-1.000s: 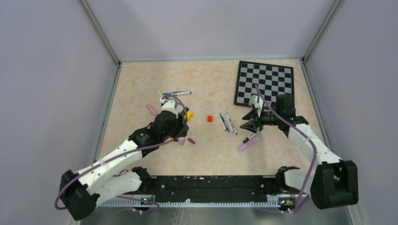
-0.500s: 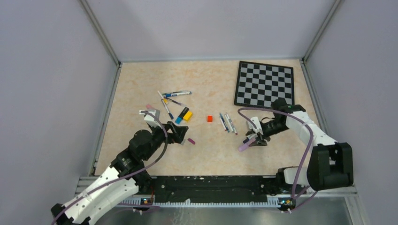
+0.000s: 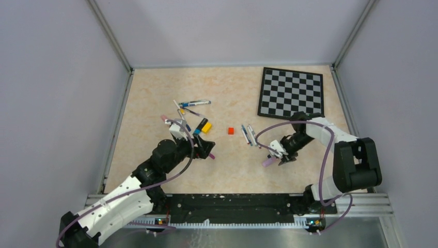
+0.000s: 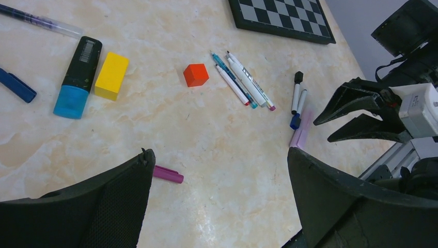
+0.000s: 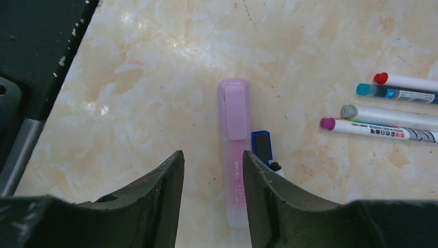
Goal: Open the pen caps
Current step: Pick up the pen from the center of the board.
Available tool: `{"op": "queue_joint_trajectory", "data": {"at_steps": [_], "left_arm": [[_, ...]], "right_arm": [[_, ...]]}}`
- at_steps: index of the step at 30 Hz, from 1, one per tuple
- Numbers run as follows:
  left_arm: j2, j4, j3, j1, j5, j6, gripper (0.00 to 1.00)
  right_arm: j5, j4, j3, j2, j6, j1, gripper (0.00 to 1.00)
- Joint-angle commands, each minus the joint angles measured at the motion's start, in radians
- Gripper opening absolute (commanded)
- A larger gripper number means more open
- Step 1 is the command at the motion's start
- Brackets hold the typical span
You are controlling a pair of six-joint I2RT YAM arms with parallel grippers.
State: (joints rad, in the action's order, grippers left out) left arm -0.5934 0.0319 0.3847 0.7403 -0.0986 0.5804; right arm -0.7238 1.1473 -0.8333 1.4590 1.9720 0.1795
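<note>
1. Pen caps [image 5: 381, 78] sit on the white-barrelled marker pens [image 5: 382, 130] lying loose on the beige marbled table [image 5: 155, 77].
2. Right gripper [image 5: 212, 153] hangs partly open and empty over a capped pale pink plastic highlighter [image 5: 235, 155], whose barrel runs between its jaws, likely lined up for a pinch.
3. Left gripper [image 4: 219, 151] gapes wide and holds nothing above a loose purple plastic cap [image 4: 168, 174], probably freed to take the highlighter's cap.

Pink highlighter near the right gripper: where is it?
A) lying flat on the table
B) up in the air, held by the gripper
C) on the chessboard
A: the pink highlighter lies flat on the table, and the open right gripper hangs over its near end.
</note>
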Motion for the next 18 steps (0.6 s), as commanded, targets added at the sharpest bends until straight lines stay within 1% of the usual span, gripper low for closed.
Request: {"op": "queue_joint_trajectory", "data": {"at_steps": [1, 8, 18], "left_arm": [[-0.026, -0.093, -0.009, 0.002, 0.021, 0.021, 0.99], [-0.05, -0.086, -0.004, 0.003, 0.023, 0.037, 0.99], [-0.06, -0.086, 0.005, 0.002, 0.03, 0.047, 0.99]], "right_arm": [[0.057, -0.07, -0.044, 0.044, -0.001, 0.034, 0.44], [0.111, -0.108, -0.063, 0.103, -0.031, 0.086, 0.38], [0.195, -0.17, -0.035, 0.121, -0.086, 0.131, 0.3]]}}
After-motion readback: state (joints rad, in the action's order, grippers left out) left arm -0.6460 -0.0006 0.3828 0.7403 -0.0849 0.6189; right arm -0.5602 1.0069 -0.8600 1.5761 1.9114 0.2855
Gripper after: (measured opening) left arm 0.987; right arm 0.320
